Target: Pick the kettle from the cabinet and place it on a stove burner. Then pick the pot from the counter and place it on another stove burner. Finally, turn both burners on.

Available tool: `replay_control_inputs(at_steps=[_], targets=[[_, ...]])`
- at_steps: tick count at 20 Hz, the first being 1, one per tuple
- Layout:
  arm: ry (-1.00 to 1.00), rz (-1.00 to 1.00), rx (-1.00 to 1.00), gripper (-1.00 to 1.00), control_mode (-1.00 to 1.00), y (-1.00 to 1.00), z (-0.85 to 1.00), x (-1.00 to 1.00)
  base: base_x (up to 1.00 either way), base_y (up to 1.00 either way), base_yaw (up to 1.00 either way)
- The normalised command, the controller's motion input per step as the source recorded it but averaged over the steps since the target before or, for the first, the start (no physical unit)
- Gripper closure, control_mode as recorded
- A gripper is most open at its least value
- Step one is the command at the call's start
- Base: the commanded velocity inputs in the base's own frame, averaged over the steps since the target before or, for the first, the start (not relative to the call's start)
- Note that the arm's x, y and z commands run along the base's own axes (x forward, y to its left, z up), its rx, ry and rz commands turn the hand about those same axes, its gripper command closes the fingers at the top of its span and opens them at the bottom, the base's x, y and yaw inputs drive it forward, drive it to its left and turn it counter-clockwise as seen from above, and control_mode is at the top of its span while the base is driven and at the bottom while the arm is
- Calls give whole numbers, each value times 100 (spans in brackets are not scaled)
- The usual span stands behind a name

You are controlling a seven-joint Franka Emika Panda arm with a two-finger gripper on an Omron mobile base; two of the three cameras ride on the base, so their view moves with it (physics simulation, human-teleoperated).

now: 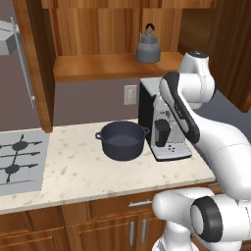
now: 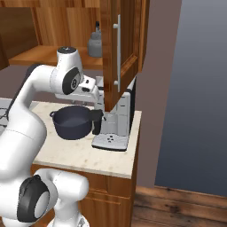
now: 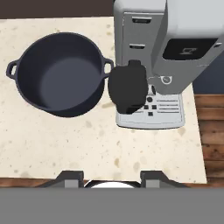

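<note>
The small grey kettle (image 1: pixel 148 46) (image 2: pixel 94 44) stands upright on the plank shelf of the open wooden cabinet (image 1: pixel 112 66). Below it, the dark blue-grey pot (image 1: pixel 122 139) (image 2: pixel 72 122) (image 3: pixel 59 81) sits without a lid on the speckled counter (image 1: pixel 78 171) (image 3: pixel 65 140). My gripper (image 3: pixel 111 177) (image 2: pixel 98 105) hangs above the counter between shelf and worktop, pointing down just right of the pot and over the front of the coffee machine. Its fingertips (image 3: pixel 70 177) stand apart with nothing between them. The stove burners (image 1: pixel 19 146) lie at the far left.
A white-and-black coffee machine (image 1: pixel 159 125) (image 3: pixel 153 57) stands right beside the pot, its dark brew head (image 3: pixel 127 86) close to the pot's handle. The open cabinet door (image 2: pixel 117 53) juts out over the machine. The counter ends just right of the machine.
</note>
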Motion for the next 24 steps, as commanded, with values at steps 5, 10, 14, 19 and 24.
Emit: replay_control_inputs(at_steps=[5, 10, 14, 19, 24], targets=[[0, 0, 0, -100, -100, 0, 0, 0, 0, 0, 0], [-2, 0, 0, -100, -100, 0, 6, 0, 0, 0, 0], [-9, 0, 0, -100, -100, 0, 25, -4, 0, 0, 0], [-10, 0, 0, -100, -100, 0, 36, -8, 0, 0, 0], [-13, 0, 0, -100, -100, 0, 40, -12, 0, 0, 0]])
